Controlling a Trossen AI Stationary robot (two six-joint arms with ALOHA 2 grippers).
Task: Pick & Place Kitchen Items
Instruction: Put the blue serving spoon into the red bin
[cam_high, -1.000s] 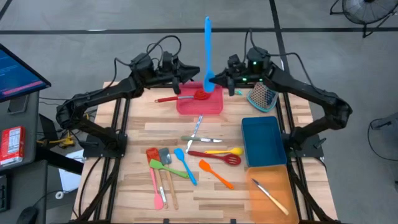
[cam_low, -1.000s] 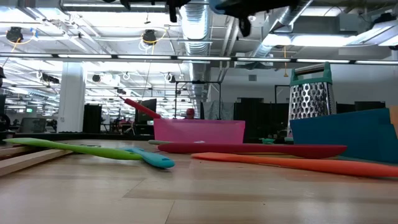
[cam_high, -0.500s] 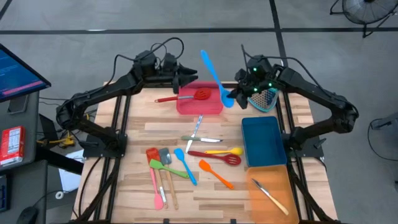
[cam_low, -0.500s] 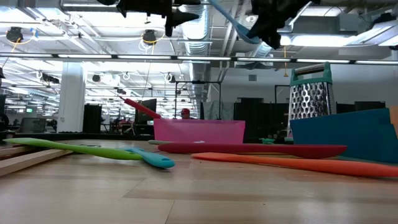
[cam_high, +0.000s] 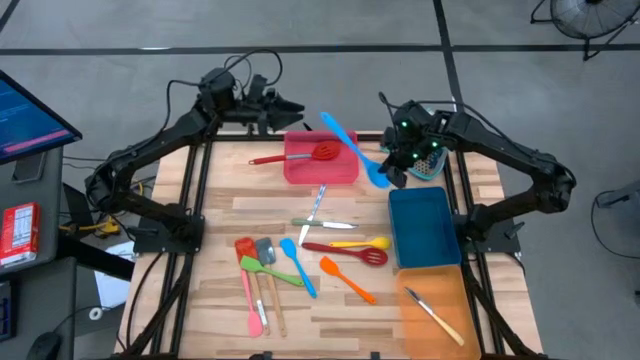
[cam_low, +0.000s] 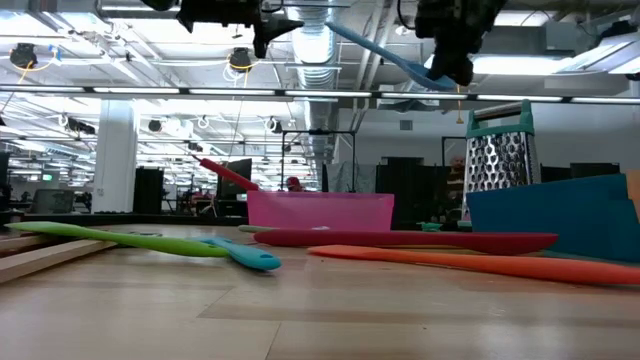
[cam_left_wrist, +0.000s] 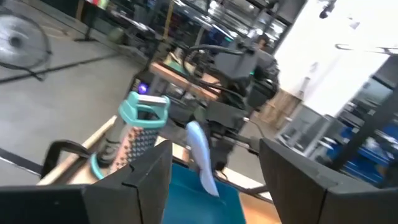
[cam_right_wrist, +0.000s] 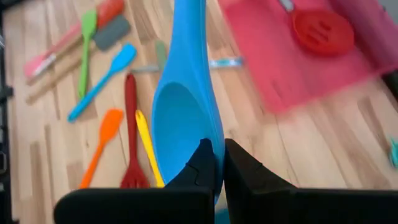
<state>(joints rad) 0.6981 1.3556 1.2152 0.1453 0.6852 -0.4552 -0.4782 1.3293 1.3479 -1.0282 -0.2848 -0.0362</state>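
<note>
A blue spoon (cam_high: 352, 148) hangs in the air over the gap between the red tray (cam_high: 300, 172) and the teal-topped grater (cam_high: 428, 158). My right gripper (cam_high: 390, 172) is shut on its bowl end. My left gripper (cam_high: 296, 105) stands open beyond the table's far edge, left of the spoon's handle end, with nothing between its fingers (cam_left_wrist: 149, 177). A red slotted turner (cam_high: 318, 153) lies in the red tray, its handle sticking out over the left wall. Several other coloured utensils (cam_high: 300, 262) and silver cutlery (cam_high: 318, 205) lie flat on the table's middle. My right gripper pinches the spoon's bowl at its rim (cam_right_wrist: 208, 142), close to the tip, between its two shut fingers (cam_right_wrist: 239, 171). The fingers slant down from the table's right side. The spoon is lifted clear, its handle (cam_high: 335, 125) running up toward the far left.
A blue tray (cam_high: 425, 228) and an orange tray (cam_high: 452, 290) holding one utensil (cam_high: 432, 312) stand along the right edge. The grater stands at the far right corner behind my right gripper. Bare wood lies along the near edge and the left side.
My left gripper has opened, let go of the blue spoon and drawn back toward the far left. My right gripper has tipped downward and gone toward the right and near side with the spoon, which has swung from upright to a slant.
</note>
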